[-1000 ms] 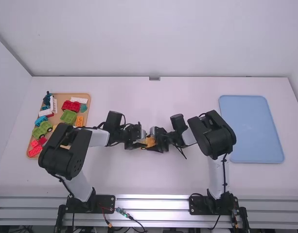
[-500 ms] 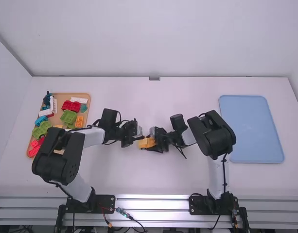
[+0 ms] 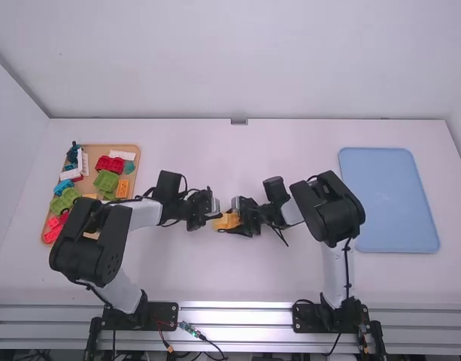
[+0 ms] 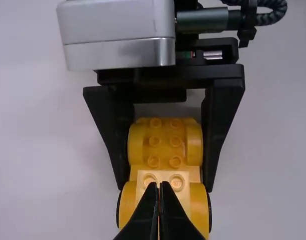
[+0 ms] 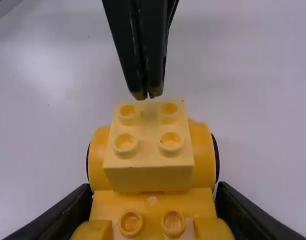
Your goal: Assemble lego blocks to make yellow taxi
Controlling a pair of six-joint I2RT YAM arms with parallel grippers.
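Near the table's middle, my right gripper (image 3: 240,216) is shut on the yellow car base (image 3: 225,221). My left gripper (image 3: 214,213) stands just left of it. A pale yellow 2x2 block (image 5: 149,145) sits on the car's wheeled end in the right wrist view, where my right gripper (image 5: 153,200) clamps the base from both sides. In the left wrist view, my left gripper (image 4: 160,186) has its fingertips together with nothing between them, over the pale block (image 4: 162,181); whether they touch it is unclear. Beyond lies the studded yellow part (image 4: 164,142) between the right gripper's fingers.
At the left, a brown tray (image 3: 132,150) holds red, green, blue, white and orange blocks, with the left arm (image 3: 102,233) reaching over its near corner. A blue tray (image 3: 388,199) lies at the right, beyond the right arm (image 3: 328,207).
My left gripper has drawn back a little to the left, uncovering more of the yellow car. The right arm has stayed still with its hold on the car base.
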